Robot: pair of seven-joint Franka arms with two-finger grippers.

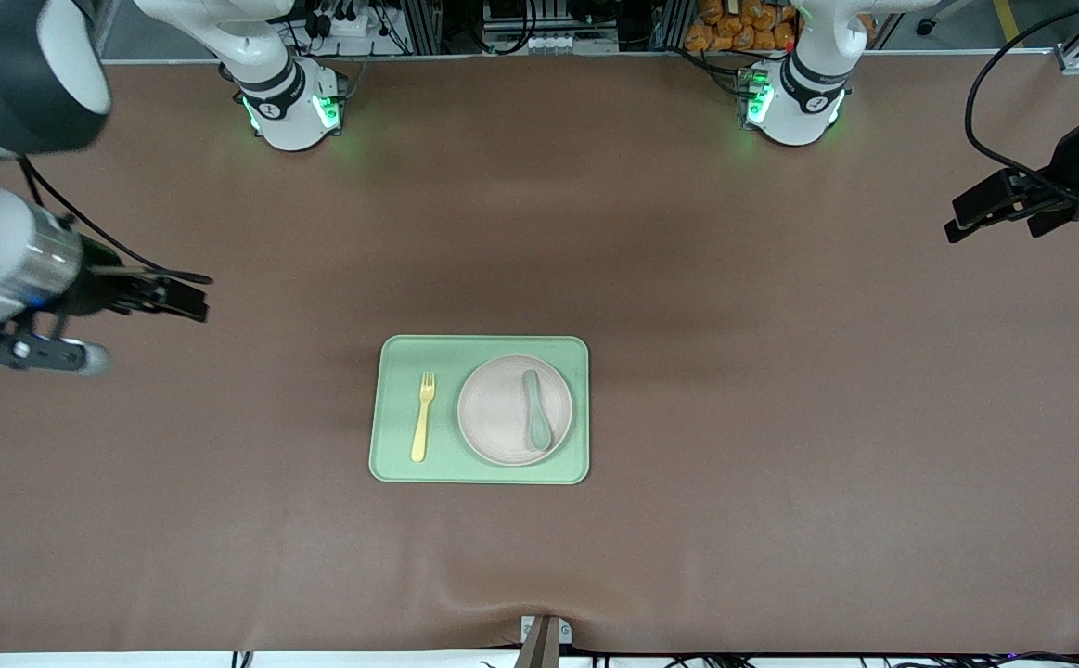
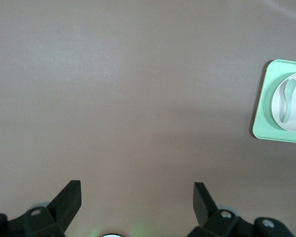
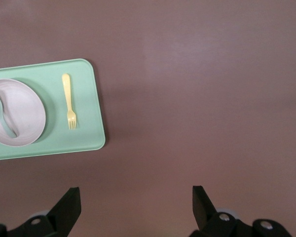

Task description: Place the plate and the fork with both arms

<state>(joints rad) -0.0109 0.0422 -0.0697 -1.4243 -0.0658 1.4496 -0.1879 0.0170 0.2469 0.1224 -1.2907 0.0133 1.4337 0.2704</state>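
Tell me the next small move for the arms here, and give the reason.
Probably draw the right gripper further back from the tray, since the plate and fork are already placed and that gripper hangs open over bare table at its own end. The fork lies on the green tray beside the plate, toward that arm's end. The left gripper, also open, is over bare table too.

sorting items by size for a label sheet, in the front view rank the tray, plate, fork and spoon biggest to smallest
1. tray
2. plate
3. fork and spoon: they look close in length, the fork slightly longer and the spoon wider, so no ranking between them.
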